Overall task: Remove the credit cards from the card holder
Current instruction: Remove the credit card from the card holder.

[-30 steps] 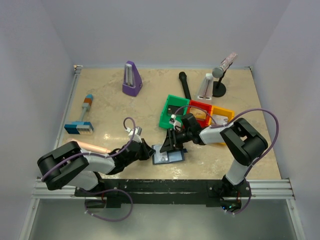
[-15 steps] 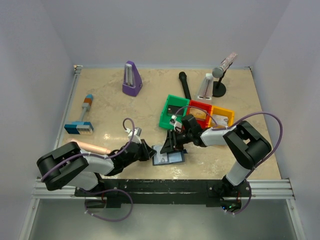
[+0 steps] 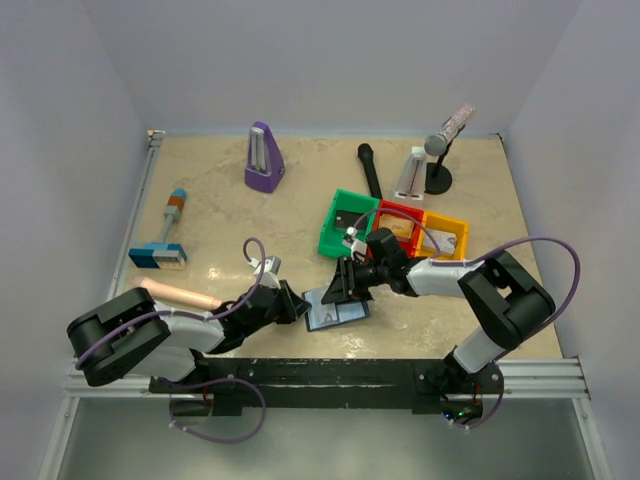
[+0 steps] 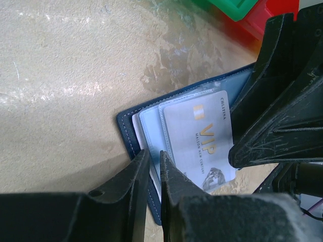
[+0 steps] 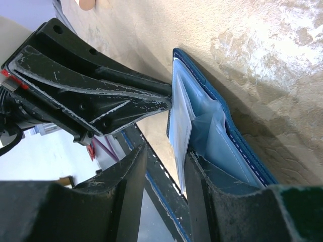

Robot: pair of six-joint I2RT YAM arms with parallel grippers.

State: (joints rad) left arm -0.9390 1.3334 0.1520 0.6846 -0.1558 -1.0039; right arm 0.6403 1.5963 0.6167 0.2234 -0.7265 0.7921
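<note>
R pincer [image 5: 165,151] astride card [image 5: 181,121], holder [image 5: 222,136] open

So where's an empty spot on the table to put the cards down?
Bare tabletop lies between the purple metronome and the green bin, and right of the yellow bin. It's crowded around the card holder, where the left hand and right hand meet.

Navy card holder [image 4: 127,120] lies open on the bench near its front edge, pale blue panels up; credit cards [image 4: 204,141] sit in its pocket, top one whitish with gold VIP lettering.
</note>
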